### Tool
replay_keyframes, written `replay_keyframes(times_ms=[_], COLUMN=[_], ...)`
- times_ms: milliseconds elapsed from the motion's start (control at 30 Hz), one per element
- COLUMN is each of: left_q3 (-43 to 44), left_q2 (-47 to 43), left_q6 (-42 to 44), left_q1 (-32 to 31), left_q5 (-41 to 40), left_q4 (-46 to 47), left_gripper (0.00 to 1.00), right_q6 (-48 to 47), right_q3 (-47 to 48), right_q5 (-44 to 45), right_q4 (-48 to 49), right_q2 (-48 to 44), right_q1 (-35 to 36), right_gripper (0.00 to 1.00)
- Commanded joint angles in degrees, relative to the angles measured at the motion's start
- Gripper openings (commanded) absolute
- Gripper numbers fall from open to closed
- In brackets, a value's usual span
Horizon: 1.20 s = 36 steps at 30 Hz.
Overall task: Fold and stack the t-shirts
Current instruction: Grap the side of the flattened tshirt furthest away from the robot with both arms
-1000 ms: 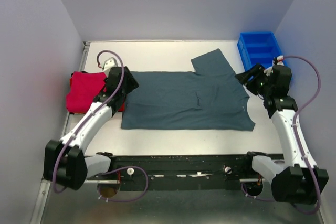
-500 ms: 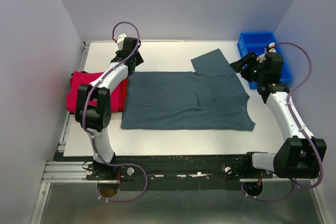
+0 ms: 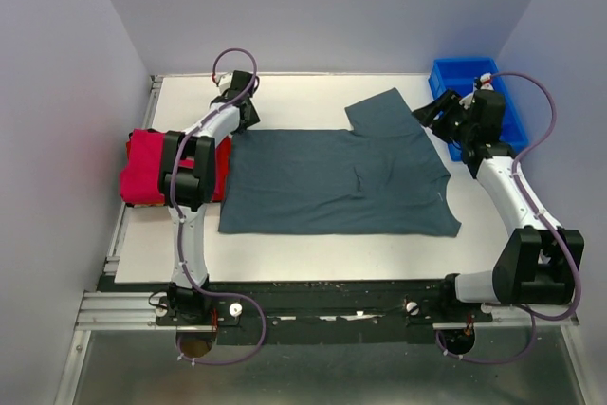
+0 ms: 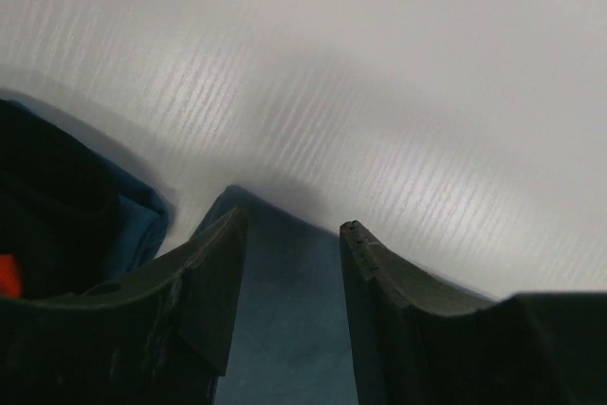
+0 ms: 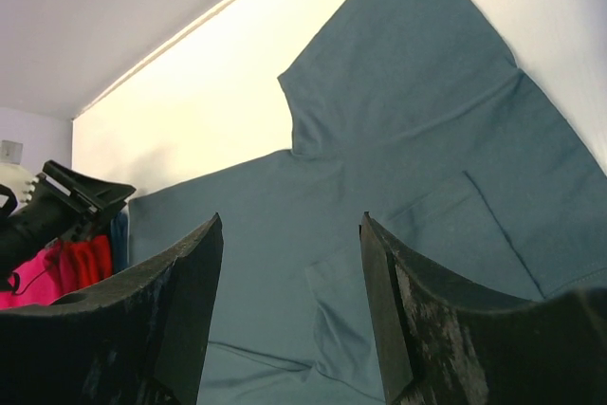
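Observation:
A dark grey-teal t-shirt (image 3: pixel 332 182) lies spread flat on the white table, one sleeve (image 3: pixel 384 111) pointing to the far side. Folded red t-shirts (image 3: pixel 152 163) lie at the left edge. My left gripper (image 3: pixel 243 119) is open at the shirt's far left corner. In the left wrist view that corner of cloth (image 4: pixel 285 310) lies between its parted fingers (image 4: pixel 213 272), ungripped. My right gripper (image 3: pixel 427 113) is open and empty, hovering beside the sleeve. In the right wrist view the shirt (image 5: pixel 408 139) lies below the gripper (image 5: pixel 289 220), with the red shirts (image 5: pixel 66 267) far left.
A blue plastic bin (image 3: pixel 474 92) stands at the far right corner, just behind my right wrist. Grey walls close in the table on the left, far and right sides. Bare table (image 3: pixel 313 97) lies beyond the shirt and along the near edge (image 3: pixel 332 253).
My left arm has stretched away from the red stack out to the shirt's far left corner. My right gripper has moved farther and a little left, toward the sleeve. The shirts have not moved.

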Motion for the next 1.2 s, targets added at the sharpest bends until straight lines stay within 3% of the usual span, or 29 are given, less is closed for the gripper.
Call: replay_keyframes(times_ms=[0, 367, 567, 667, 800, 900, 1033, 1167], left_q3=[2.07, 3.38, 3.21, 2.60, -1.96, -3.47, -2.24, -2.68], left_q2=[2.12, 5.37, 5.82, 5.29, 2.22, 2.04, 3.71, 3.53], left_q6=[-1.37, -2.25, -1.81, -1.46, -1.72, -1.46, -1.19, -1.89], left_q1=[1.92, 3.60, 4.30, 4.30, 4.21, 4.30, 4.13, 4.21], left_q5=[-1.41, 0.97, 4.48, 5.01, 6.24, 6.41, 8.26, 10.10], left_q4=[-3.48, -4.88, -3.12, -3.21, -0.06, 1.09, 0.66, 2.06], left_gripper=[0.57, 0.52, 0.34, 0.36, 0.51, 0.50, 0.40, 0.39], right_q6=[-0.60, -2.53, -4.90, -6.13, -7.01, -7.02, -7.37, -6.49], right_q3=[-0.45, 6.74, 17.29, 24.84, 35.65, 44.00, 60.76, 73.18], right_q5=[-0.55, 2.25, 6.29, 9.98, 13.68, 14.74, 17.20, 18.26], right_q4=[2.18, -2.55, -7.91, -12.31, -18.10, -21.71, -30.57, -36.92], right_q2=[1.08, 9.33, 19.17, 25.76, 36.20, 43.60, 54.32, 62.94], right_q1=[0.33, 0.76, 2.44, 2.44, 2.44, 2.44, 2.44, 2.44], right_gripper=[0.67, 0.67, 0.67, 0.67, 0.68, 0.68, 0.67, 0.66])
